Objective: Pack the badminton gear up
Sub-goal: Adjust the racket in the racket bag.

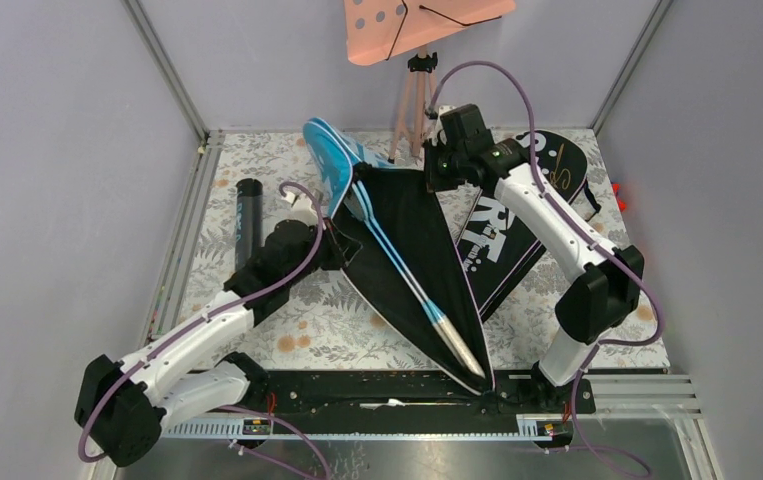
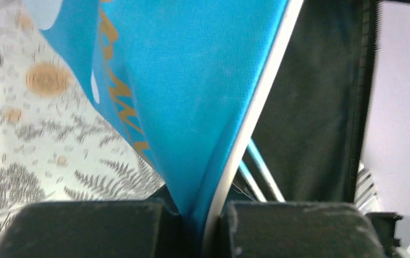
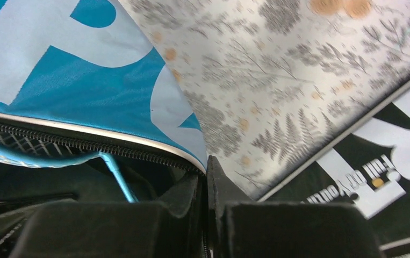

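Observation:
A blue SPORT bag [image 1: 332,160] lies open in the middle of the table with its black lining spread out. Inside it lies a racket [image 1: 402,265] with a light-blue shaft, its handle pointing toward the near edge. My left gripper [image 1: 332,240] is shut on the bag's blue flap [image 2: 192,80] at its white piping, with racket shafts [image 2: 256,166] just behind. My right gripper [image 1: 435,170] is shut on the far zipper edge of the bag [image 3: 57,70]; the racket's hoop [image 3: 30,153] shows inside. A black bag [image 1: 502,245] lies partly under the blue one on the right. A black tube [image 1: 247,215] lies at the left.
A pink perforated board [image 1: 407,25] on tripod legs [image 1: 412,100] stands at the back edge, just behind my right gripper. A small white part of my left wrist [image 1: 292,200] sits between the tube and the left gripper. The black bag [image 3: 385,156] fills the right wrist view's lower right.

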